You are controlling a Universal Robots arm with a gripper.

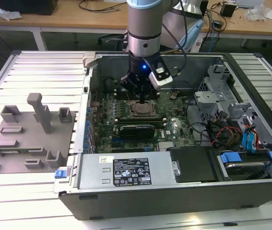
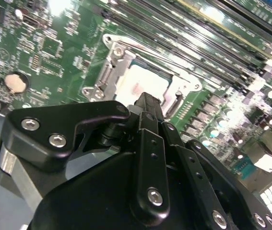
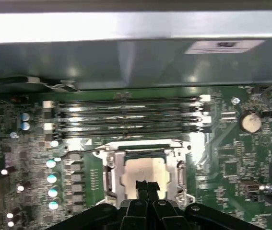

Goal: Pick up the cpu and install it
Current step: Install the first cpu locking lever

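**Cpu in the socket, end effector just over it**

In both wrist views the end effector (image 3: 145, 186) hangs with its fingers pinched narrow and nothing between them. Right under the tips, the cpu (image 3: 145, 167) lies flat inside the socket (image 3: 109, 167), pale top showing. Whether the tips touch it cannot be told.

By this, the placing step looks done or nearly so. The socket's metal frame appears open around the chip.

Judgement: any further move calls for a straight, gentle path, since a sideways nudge could unseat the chip.

Beyond lie the memory slots (image 3: 126, 117), then the case wall (image 3: 126, 62).
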